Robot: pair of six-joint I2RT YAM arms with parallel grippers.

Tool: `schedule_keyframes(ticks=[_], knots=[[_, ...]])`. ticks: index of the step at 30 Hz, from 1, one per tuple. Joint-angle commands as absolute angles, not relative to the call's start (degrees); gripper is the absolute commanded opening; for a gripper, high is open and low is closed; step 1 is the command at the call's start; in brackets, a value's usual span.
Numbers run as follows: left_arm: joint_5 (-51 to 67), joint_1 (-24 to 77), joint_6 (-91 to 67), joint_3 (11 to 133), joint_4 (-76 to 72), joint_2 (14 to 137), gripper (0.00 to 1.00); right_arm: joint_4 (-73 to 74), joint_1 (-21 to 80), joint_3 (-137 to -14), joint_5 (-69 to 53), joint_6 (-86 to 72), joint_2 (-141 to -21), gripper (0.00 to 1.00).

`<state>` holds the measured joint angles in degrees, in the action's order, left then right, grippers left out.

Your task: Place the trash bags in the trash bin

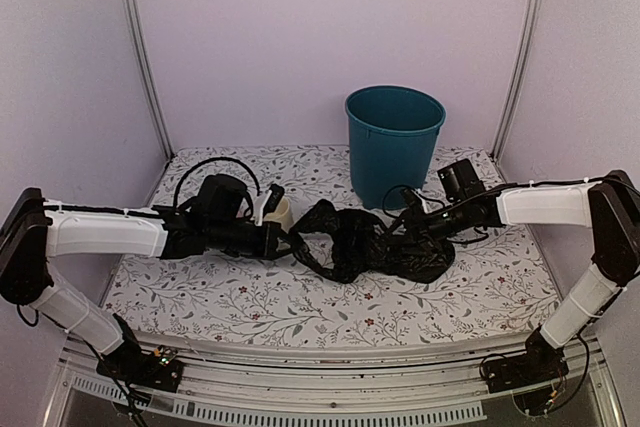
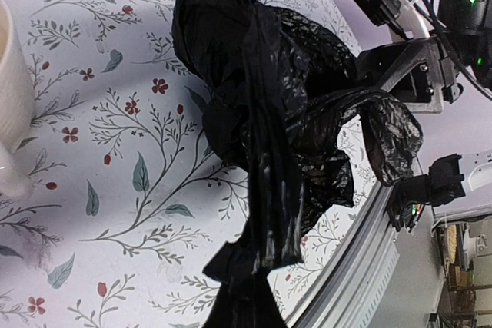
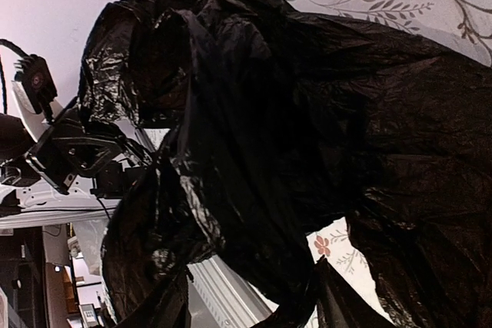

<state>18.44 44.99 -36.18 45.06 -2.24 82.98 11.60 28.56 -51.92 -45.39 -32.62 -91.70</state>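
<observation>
The black trash bag (image 1: 365, 244) lies crumpled on the floral table between my two grippers. My left gripper (image 1: 292, 243) is shut on its left end. In the left wrist view the bag (image 2: 269, 113) runs bunched and narrow into the gripper (image 2: 238, 314), and the plastic hides the fingers. My right gripper (image 1: 412, 225) is at the bag's right side. In the right wrist view the bag (image 3: 292, 113) fills the frame, and the gripper (image 3: 246, 309) has its dark fingers (image 3: 150, 305) apart, with a fold of plastic between them. The teal trash bin (image 1: 394, 142) stands upright behind the bag.
A cream mug (image 1: 277, 209) stands just behind my left gripper, and it also shows in the left wrist view (image 2: 11, 90). The table's metal front rail (image 1: 330, 377) runs along the near edge. Lilac walls enclose the back and both sides.
</observation>
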Motion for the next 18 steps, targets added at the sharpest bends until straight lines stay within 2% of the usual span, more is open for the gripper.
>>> schedule_keyframes(ticks=[1, 9, 14, 18], knots=[[17.4, 45.6, -35.7, 46.7, -2.5, 83.4, 0.00, 6.4, 29.2, -52.4, -49.4, -34.9, -92.0, 0.51], [16.9, 45.6, -35.1, 47.1, -1.7, 83.4, 0.00, 5.6, 29.4, -53.0, -48.0, -37.2, -89.2, 0.24], [16.9, 45.5, -34.4, 49.6, 0.7, 82.9, 0.00, 14.8, 30.1, -56.8, -40.0, -35.3, -85.7, 0.06], [15.5, 45.6, -34.3, 52.5, 4.2, 81.0, 0.00, 24.9, 32.7, -65.2, -30.0, -29.8, -82.8, 0.02]])
